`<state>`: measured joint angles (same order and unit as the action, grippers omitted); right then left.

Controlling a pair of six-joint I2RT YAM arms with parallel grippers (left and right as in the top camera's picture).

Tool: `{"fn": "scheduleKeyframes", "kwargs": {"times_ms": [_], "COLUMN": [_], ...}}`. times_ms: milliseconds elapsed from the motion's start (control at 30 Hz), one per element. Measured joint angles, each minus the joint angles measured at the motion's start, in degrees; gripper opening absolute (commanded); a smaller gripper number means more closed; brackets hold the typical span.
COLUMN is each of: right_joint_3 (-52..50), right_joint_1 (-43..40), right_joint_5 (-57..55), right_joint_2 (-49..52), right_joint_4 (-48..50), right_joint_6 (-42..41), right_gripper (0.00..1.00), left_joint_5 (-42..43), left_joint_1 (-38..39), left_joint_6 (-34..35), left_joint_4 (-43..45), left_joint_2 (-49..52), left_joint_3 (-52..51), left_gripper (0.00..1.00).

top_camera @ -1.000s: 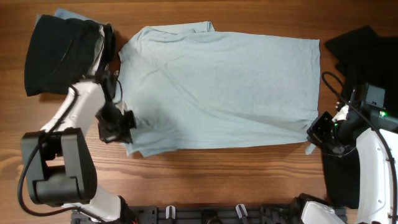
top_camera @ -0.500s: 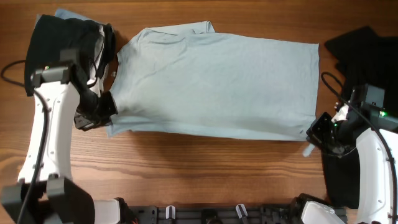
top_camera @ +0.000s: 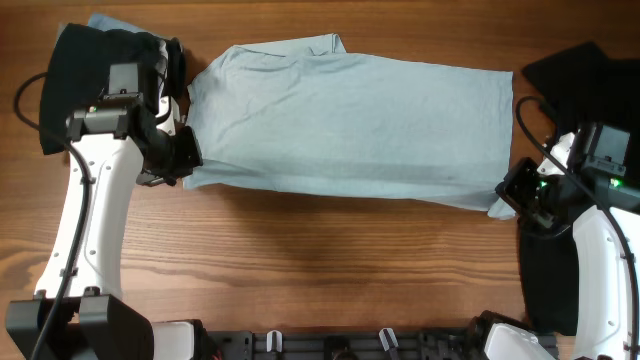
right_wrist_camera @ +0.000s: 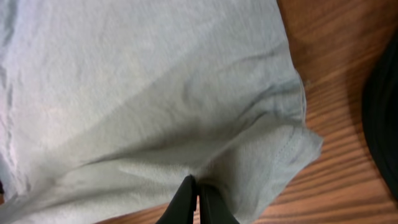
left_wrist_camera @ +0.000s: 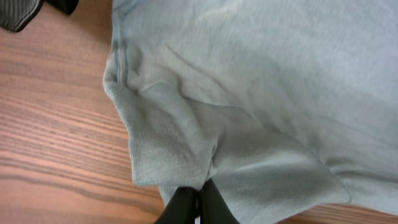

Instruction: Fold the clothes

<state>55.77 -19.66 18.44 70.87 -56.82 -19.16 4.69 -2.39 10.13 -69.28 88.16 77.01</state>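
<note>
The pale light-blue T-shirt [top_camera: 345, 125] lies spread across the table, neck to the left, its near edge lifted and drawn toward the far side. My left gripper [top_camera: 188, 163] is shut on the shirt's near-left sleeve corner; in the left wrist view the black fingertips [left_wrist_camera: 198, 198] pinch the ribbed sleeve hem [left_wrist_camera: 168, 158]. My right gripper [top_camera: 510, 198] is shut on the near-right hem corner, and the right wrist view shows its tips [right_wrist_camera: 197, 190] closed on the shirt fabric [right_wrist_camera: 143, 93].
A black garment [top_camera: 100, 85] lies bunched at the far left, over a bit of light-blue cloth. Another black garment [top_camera: 585, 85] lies at the far right, with dark cloth [top_camera: 548, 285] running down the right edge. Bare wooden table [top_camera: 330, 270] fills the near side.
Both grippers have carried the shirt's near edge toward the far side, so the shirt looks narrower. The left arm swung up and away from the near-left; the right gripper moved slightly.
</note>
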Motion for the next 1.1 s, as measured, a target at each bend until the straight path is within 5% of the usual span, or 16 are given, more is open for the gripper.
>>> {"fn": "scheduleKeyframes", "kwargs": {"times_ms": [700,733,800,833,967,1100], "right_joint_3": [0.22,0.22,0.22,0.22,0.22,0.22], "right_joint_1": [3.10,3.41,4.04,4.15,4.20,2.93], "right_joint_5": [3.15,3.45,3.89,4.13,4.04,4.07], "right_joint_2": [19.96,20.39,21.22,21.46,21.59,21.59], "right_joint_4": [21.27,22.03,23.28,23.47,23.71,23.89], "right_joint_6": [-3.91,-3.91,-4.02,-4.50,-4.66,-4.79], "right_gripper": [0.06,0.11,0.51,0.59,0.64,0.63], "left_joint_5": [-2.34,-2.34,-2.29,-2.27,-2.27,-2.27], "left_joint_1": [1.29,1.29,1.31,1.33,1.33,1.33], "left_joint_6": [-0.02,-0.02,0.07,-0.42,-0.42,-0.42], "left_joint_4": [25.64,26.53,28.70,29.46,29.77,28.26], "left_joint_2": [12.79,13.14,14.08,14.67,16.20,16.26], "left_joint_3": [0.02,0.02,0.02,0.02,0.02,0.07], "left_gripper": [0.06,0.14,0.58,0.84,1.00,0.98]}}
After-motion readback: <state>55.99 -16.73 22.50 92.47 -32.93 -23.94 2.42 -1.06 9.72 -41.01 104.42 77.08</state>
